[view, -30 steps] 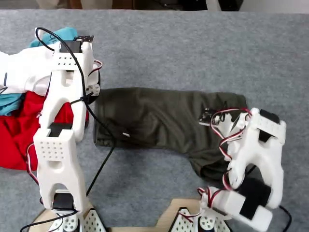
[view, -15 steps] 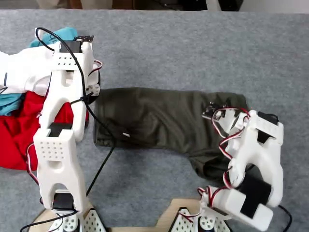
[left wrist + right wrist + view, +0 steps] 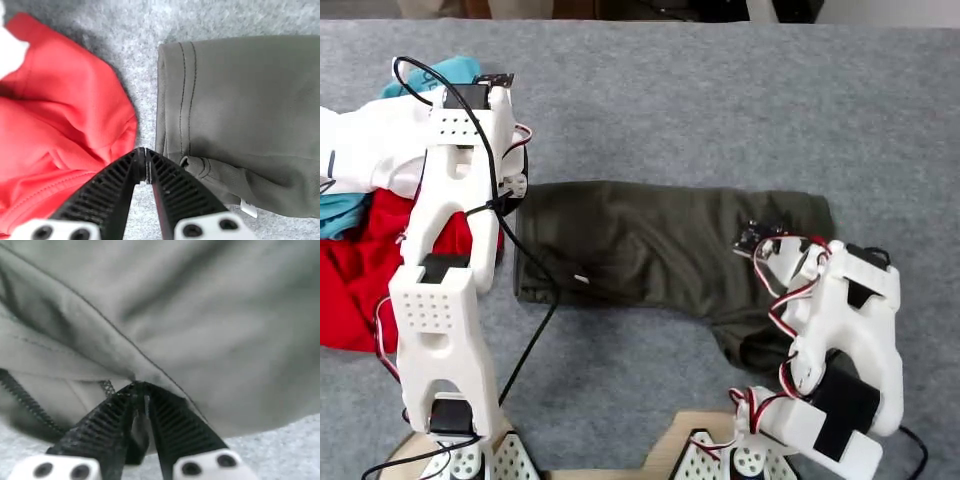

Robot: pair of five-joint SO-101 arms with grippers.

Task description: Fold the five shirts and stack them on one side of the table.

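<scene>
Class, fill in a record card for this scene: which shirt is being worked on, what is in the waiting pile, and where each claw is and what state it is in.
Shirt in work: olive shirt, lying across the middle of the grey table
Waiting pile: red shirt, white shirt and teal shirt, heaped beside the left arm
Left claw: shut, holding nothing, over the gap between the red shirt and the olive shirt
Right claw: shut, holding nothing, pressing on the olive shirt

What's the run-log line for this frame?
left gripper: shut, between red shirt and olive shirt | right gripper: shut, pressing on olive shirt
</scene>
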